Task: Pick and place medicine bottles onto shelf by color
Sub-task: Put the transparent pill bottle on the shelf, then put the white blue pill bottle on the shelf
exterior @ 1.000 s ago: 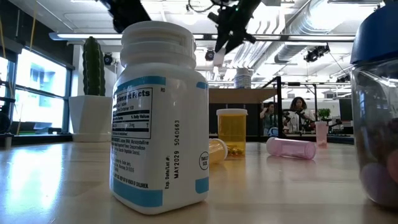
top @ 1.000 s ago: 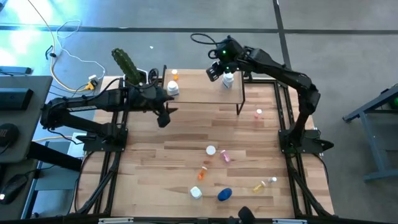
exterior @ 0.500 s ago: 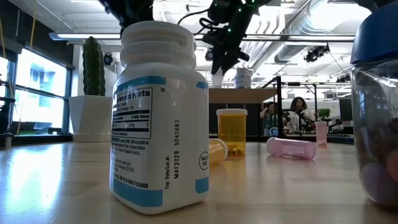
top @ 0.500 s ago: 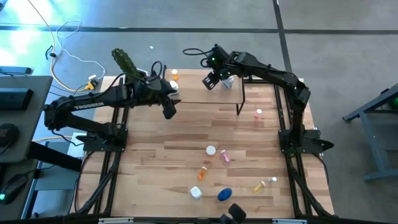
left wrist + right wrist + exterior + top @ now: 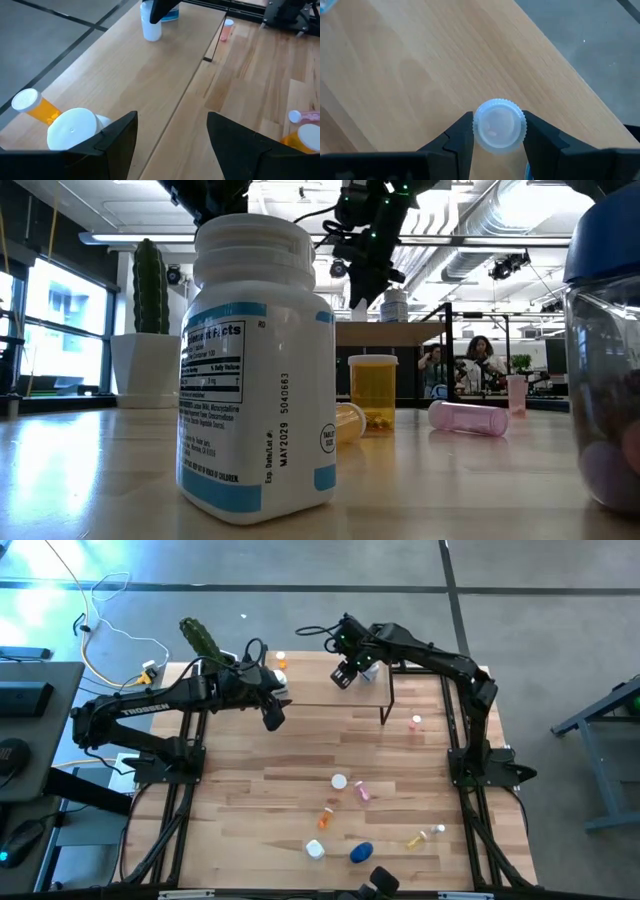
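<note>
On the shelf (image 5: 330, 680), toward its right end, stands a white bottle (image 5: 498, 124), and the right gripper (image 5: 497, 131) has its two fingers (image 5: 461, 136) set on either side of the cap, touching it or very nearly so. From above, the same gripper (image 5: 348, 671) hangs over that end of the shelf. The bottle looks already set down on the wooden top, so my judgement is that the step in hand is the placing of a white bottle, at the point of letting go. Whether the fingers press on the cap or have begun to ease off, I cannot tell.

At the shelf's left end sit a white jar (image 5: 72, 128) and an orange bottle (image 5: 34, 106), and the left gripper (image 5: 171, 131) hovers just by them with its fingers well apart and nothing between them.

Next, the right gripper likely needs to spread clear of the cap and lift straight up so the bottle is not tipped. Then a bottle from the table (image 5: 250, 800) in front of the shelf awaits: pink (image 5: 362, 791), orange (image 5: 327, 812), blue (image 5: 361, 853) and others remain there.
</note>
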Tool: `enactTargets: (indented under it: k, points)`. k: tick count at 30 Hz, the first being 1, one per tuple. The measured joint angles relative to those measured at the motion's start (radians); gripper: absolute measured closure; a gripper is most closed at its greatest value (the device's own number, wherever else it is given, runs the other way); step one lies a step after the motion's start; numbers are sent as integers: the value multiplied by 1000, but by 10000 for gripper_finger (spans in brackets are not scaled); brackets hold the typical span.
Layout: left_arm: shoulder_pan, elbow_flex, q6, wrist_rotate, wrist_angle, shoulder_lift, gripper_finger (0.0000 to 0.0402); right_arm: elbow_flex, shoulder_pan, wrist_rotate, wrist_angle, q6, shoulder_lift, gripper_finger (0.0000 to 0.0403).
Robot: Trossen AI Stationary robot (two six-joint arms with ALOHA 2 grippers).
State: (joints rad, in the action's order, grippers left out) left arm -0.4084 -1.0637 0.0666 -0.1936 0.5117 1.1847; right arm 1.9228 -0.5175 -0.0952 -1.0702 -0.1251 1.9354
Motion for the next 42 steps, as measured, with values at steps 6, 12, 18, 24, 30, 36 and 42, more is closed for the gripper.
enactTargets:
  k: [6,12,18,24,30,36,42]
  points:
    - [0,0,0,0,0,0,172,0,0,0,-3,22,0,250]
    - [0,0,0,2,0,0,172,0,0,0,-3,36,0,228]
    - [0,0,0,87,7,0,172,6,0,1,-11,29,0,207]
    - [6,0,1,130,8,0,171,88,0,1,-48,20,-1,206]
    - [6,0,60,169,27,0,149,186,0,1,-101,-3,-1,206]
    - [11,0,98,265,73,0,116,281,1,1,-139,-55,-1,206]
    - [67,0,63,333,103,0,112,393,7,1,-209,-122,-2,206]
